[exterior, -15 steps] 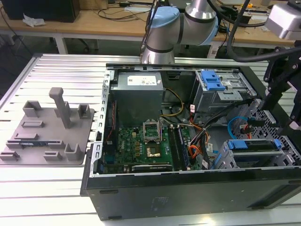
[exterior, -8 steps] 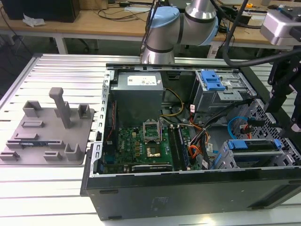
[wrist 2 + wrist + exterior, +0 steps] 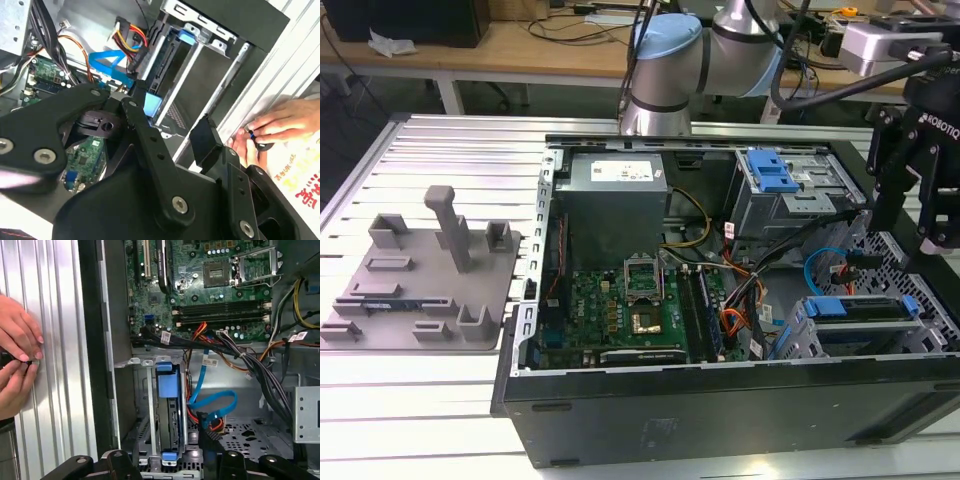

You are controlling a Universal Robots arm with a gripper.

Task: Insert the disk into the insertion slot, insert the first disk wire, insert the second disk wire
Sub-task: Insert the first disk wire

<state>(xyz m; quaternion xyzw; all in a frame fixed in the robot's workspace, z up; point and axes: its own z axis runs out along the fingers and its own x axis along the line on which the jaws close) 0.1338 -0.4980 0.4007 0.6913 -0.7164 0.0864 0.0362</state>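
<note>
- While the black two-finger gripper (image 3: 910, 232) hangs over the drive-bay corner of the open black desktop computer case (image 3: 720, 410), its fingers are spread wide and there's nothing between them.
- The flat silver-grey disk in a bright blue plastic frame (image 3: 857, 308) is sitting in the low perforated light-grey sheet-metal slot (image 3: 807, 330), in the case corner on the exterior view's right. The first wrist view catches it edge-on (image 3: 167, 390).
- A thin bright blue flat cable (image 3: 212, 402) loops just beside the disk and ends in a black plug (image 3: 202, 419). Can't tell if that's seated.
- A bundle of red, yellow and black wires (image 3: 131, 36) runs to another black plug close against the disk's end. Can't tell if it's plugged in either.
- The green motherboard (image 3: 620, 300) fills the middle of the case.
- A person's two hands (image 3: 17, 365) are out on the ribbed aluminium table (image 3: 440, 400) beside the case, pinching some small dark thing.
- A grey plastic fixture plate (image 3: 420, 275) sits on the exterior view's left, close beside the case.
</note>
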